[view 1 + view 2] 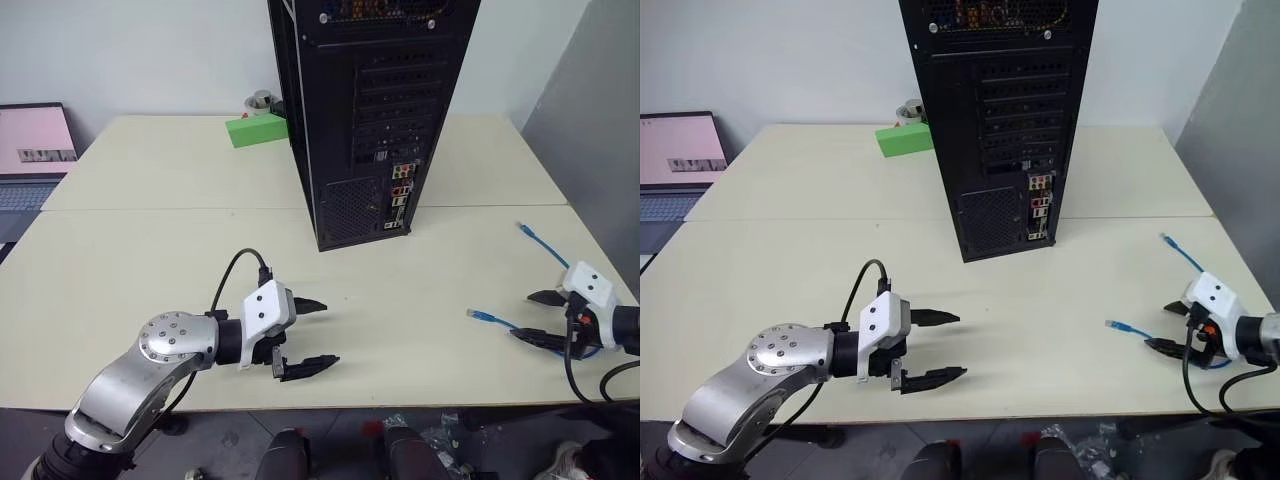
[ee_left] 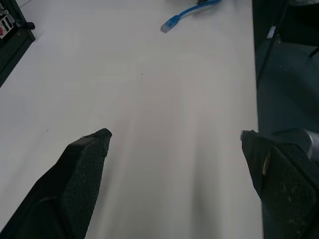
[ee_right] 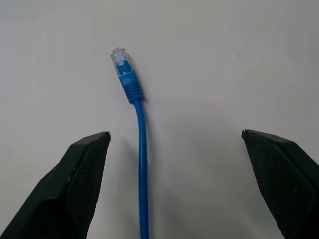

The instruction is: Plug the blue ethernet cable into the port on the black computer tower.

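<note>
We see the black computer tower (image 1: 370, 110) standing upright toward the far middle of the pale tabletop (image 1: 150, 260), its perforated rear panel turned our way. Low on that panel sits a cluster of coloured connectors; the port (image 1: 398, 200) seems to be among them, though it is too small for us to pick out surely.

The blue ethernet cable (image 3: 142, 164) lies flat on the tabletop at the right side. One clear plug points toward the middle of the tabletop, and the other end (image 1: 524, 230) lies farther back near the right edge.

Our right gripper (image 1: 540, 318) hangs over the nearer stretch of cable, its fingers (image 3: 82, 174) spread wide with the cable running between them, touching neither. Nothing is grasped.

Our left gripper (image 1: 311, 336) is over bare tabletop near the front edge, pointing right, well apart from the cable, fingers (image 2: 84, 169) released and holding nothing.

Behind the tower to the left lies a green block (image 1: 257, 130), and a laptop (image 1: 32, 150) sits at the far left.
</note>
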Motion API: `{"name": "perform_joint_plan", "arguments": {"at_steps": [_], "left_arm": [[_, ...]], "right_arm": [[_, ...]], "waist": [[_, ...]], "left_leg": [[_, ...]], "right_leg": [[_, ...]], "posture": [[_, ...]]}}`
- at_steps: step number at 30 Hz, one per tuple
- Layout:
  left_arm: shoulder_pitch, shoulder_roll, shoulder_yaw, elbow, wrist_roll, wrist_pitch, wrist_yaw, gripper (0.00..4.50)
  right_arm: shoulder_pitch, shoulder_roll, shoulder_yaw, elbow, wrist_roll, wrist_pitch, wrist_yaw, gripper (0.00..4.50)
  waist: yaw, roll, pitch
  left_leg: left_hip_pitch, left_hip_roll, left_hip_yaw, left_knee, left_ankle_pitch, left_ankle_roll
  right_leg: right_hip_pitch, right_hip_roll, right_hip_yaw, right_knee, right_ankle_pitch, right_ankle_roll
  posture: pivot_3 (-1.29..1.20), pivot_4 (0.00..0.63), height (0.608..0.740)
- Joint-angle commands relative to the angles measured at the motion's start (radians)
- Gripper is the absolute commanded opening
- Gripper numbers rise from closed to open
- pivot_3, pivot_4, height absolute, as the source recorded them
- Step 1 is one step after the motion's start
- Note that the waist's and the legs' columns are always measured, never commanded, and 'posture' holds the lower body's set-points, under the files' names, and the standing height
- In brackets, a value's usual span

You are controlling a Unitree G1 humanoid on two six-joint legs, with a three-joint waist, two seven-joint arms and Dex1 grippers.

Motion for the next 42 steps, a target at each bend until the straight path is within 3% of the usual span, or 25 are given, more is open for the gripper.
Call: {"name": "perform_joint_plan", "arguments": {"at_steps": [1, 5, 6, 20, 42], "left_arm": [[0.008, -0.005, 0.015, -0.028, -0.001, -0.014, 0.006, 4.47], [0.012, -0.005, 0.021, -0.027, 0.003, -0.016, 0.011, 4.47], [0.016, -0.004, 0.025, -0.027, 0.003, -0.017, 0.011, 4.49], [0.020, -0.015, 0.032, -0.011, 0.026, -0.037, 0.030, 4.49], [0.027, -0.048, 0.047, -0.004, -0.001, -0.065, 0.014, 4.49]], "right_arm": [[-0.007, 0.002, 0.020, 0.003, -0.005, 0.005, 0.013, 4.50], [-0.013, 0.006, 0.051, 0.026, -0.024, -0.003, 0.006, 4.50], [-0.015, 0.007, 0.058, 0.034, -0.033, -0.005, -0.001, 4.31], [-0.071, 0.028, 0.112, 0.066, -0.068, -0.018, -0.009, 4.31], [-0.005, 0.135, 0.071, 0.143, -0.028, -0.086, 0.010, 4.31]], "waist": [[0.000, 0.000, 0.000], [0.000, 0.000, 0.000], [0.000, 0.000, 0.000], [-0.003, -0.004, -0.003], [0.000, -0.014, -0.009]], "left_leg": [[0.000, 0.000, 0.000, 0.000, 0.000, 0.000], [0.000, 0.000, 0.000, 0.000, 0.000, 0.000], [0.000, 0.000, 0.000, 0.000, 0.000, 0.000], [0.001, 0.000, 0.000, 0.000, 0.000, 0.000], [0.005, 0.001, 0.000, 0.000, 0.000, 0.000]], "right_leg": [[0.000, 0.000, 0.000, 0.000, 0.000, 0.000], [0.000, 0.000, 0.000, 0.000, 0.000, 0.000], [0.000, 0.000, 0.000, 0.000, 0.000, 0.000], [0.001, 0.000, 0.000, 0.000, 0.000, 0.000], [0.005, 0.001, 0.000, 0.000, 0.000, 0.000]], "posture": [[0.00, 0.150, 0.740], [0.00, 0.150, 0.740], [0.00, 0.150, 0.740], [0.00, 0.150, 0.740], [0.00, 0.150, 0.740]]}}
